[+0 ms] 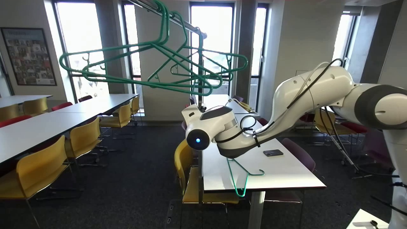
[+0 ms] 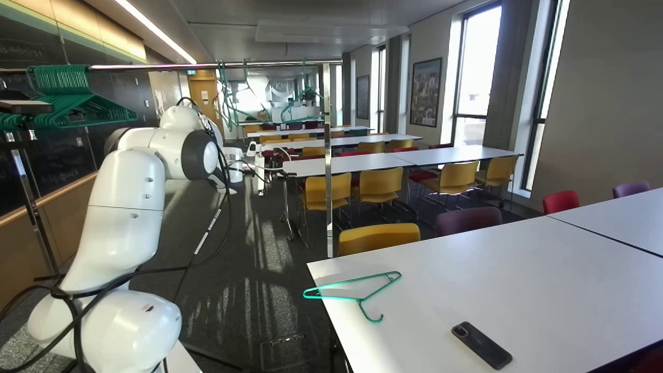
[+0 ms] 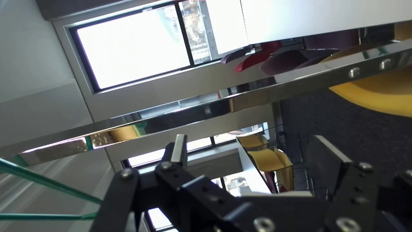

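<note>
In the wrist view my gripper (image 3: 256, 148) stands open, its two fingers wide apart with nothing between them. A shiny metal post (image 3: 193, 111) crosses that view beyond the fingers. At its left edge, thin bars of a green hanger (image 3: 48, 182) pass beside the gripper, partly hidden by it. Several green hangers (image 1: 159, 42) hang from a metal rail (image 2: 155, 67) above the arm's wrist. One more green hanger (image 2: 360, 300) lies flat on a white table, one end over the edge. The fingers cannot be made out in either exterior view.
The rail's upright post (image 2: 328, 207) stands beside the white table (image 1: 292, 178). A dark phone (image 2: 481, 345) lies there. A yellow chair (image 1: 182, 165) is tucked near the post. A dense bunch of green hangers (image 2: 62, 98) hangs near the arm's base. Loose cables run along the arm.
</note>
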Controlling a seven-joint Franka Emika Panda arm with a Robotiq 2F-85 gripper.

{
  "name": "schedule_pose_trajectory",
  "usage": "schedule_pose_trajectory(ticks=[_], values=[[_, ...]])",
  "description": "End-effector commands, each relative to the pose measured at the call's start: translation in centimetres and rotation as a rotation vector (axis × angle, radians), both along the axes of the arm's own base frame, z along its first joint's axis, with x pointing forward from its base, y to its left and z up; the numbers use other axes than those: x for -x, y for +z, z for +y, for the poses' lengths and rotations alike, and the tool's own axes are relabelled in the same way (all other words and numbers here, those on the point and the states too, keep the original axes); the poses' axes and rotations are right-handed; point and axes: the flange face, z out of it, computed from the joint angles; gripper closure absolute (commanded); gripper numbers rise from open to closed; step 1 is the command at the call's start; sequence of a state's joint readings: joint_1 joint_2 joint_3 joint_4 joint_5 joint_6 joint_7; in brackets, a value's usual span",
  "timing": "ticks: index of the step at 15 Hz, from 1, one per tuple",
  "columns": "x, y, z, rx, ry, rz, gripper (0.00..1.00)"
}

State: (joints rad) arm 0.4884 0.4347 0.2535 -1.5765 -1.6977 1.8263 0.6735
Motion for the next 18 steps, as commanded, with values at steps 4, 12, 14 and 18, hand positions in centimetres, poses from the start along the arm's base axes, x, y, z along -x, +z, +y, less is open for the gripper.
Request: schedule_pose_trajectory(ticks=[4,12,14,18], values=[[1.5,-2.3,0.5,0.148,0.116,0.213,0.0],[2.3,-0.4,4.2,-0.31,0.318,0.396,0.0],[1.6,-0.7,3.7,-0.424,0.3,0.476,0.0],[0.7,-1.4,2.3,-0.614,0.203,0.665,0.0]])
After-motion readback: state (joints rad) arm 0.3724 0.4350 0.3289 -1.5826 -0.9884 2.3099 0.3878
